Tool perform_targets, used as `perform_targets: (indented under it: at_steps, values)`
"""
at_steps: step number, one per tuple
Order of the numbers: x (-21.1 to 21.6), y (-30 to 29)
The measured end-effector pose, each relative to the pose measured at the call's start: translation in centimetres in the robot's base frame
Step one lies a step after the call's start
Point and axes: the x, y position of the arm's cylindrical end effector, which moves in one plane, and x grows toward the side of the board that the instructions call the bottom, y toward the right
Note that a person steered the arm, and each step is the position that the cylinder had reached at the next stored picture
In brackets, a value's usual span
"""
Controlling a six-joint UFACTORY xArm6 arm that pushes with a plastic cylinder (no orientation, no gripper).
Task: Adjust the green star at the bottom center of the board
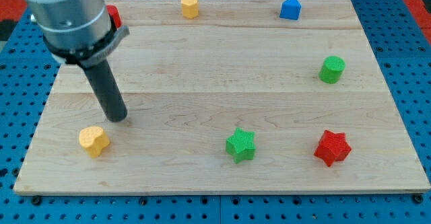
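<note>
The green star point(240, 144) lies near the bottom centre of the wooden board point(215, 83). My tip point(119, 118) rests on the board at the view's left, far to the left of the green star and just above and right of a yellow heart-shaped block point(93, 140). The rod rises from the tip up to the grey arm body at the top left.
A red star point(333, 147) lies right of the green star. A green cylinder point(331, 69) sits at the right. A blue block point(290, 8) and a yellow block point(190, 5) sit along the top edge. A red block point(114, 14) is partly hidden behind the arm.
</note>
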Motion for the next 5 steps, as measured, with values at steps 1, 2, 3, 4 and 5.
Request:
perform_targets:
  at_steps: [1, 2, 3, 4, 5]
  values:
    - [1.8, -4.7]
    - [0.9, -4.0]
    - [-3.5, 3.8]
    - [-3.2, 14.0]
    - [-1.7, 22.3]
